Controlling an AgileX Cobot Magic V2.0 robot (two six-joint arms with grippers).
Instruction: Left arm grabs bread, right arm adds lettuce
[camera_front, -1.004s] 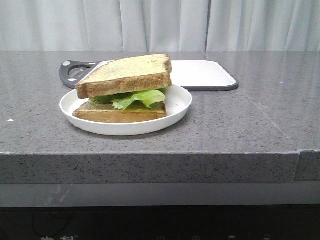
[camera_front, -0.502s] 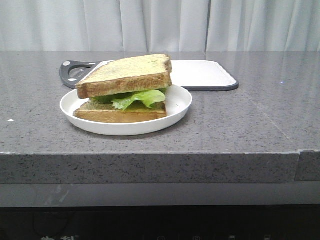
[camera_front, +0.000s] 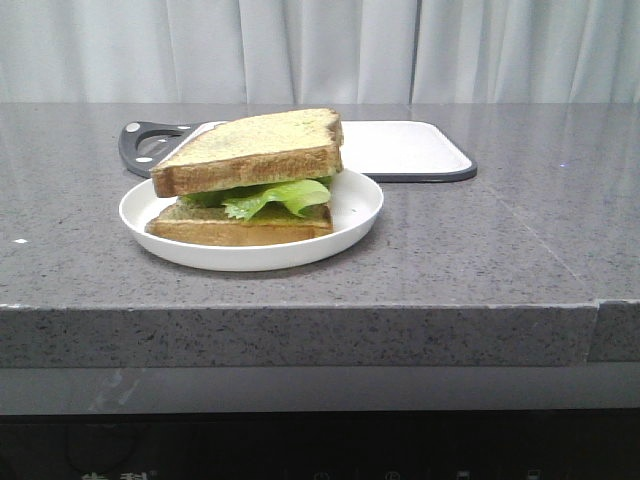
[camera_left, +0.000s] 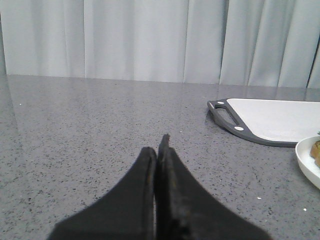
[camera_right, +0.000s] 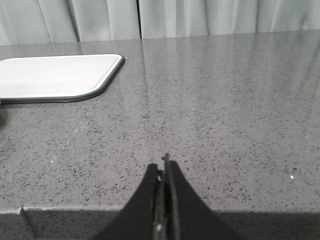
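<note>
- The thick square toasted bread slice (camera_front: 252, 150), golden and speckled with a brown crust, lies tilted as the top layer of a sandwich, its left end lower than its right.
- Under it sits the ruffled bright green lettuce leaf (camera_front: 270, 196), its frilly edge sticking out at the front between the two slices.
- A thinner toasted slice (camera_front: 240, 225) lies flat at the bottom, beneath the lettuce.
- The whole stack rests on a round white plate (camera_front: 358, 205), left of the middle of the grey speckled stone counter (camera_front: 480, 250).
- Just behind the plate lies a white cutting board with a dark grey rim and handle (camera_front: 405, 148), the handle end pointing left.
- My left arm's black wedge-shaped jaws (camera_left: 159, 150) are pressed together with nothing between them, over bare counter; the plate's edge shows at the side of that wrist view.
- My right arm's black angular jaws (camera_right: 164, 167) are likewise pressed together and hold nothing, near the counter's front edge, well apart from the sandwich.
</note>
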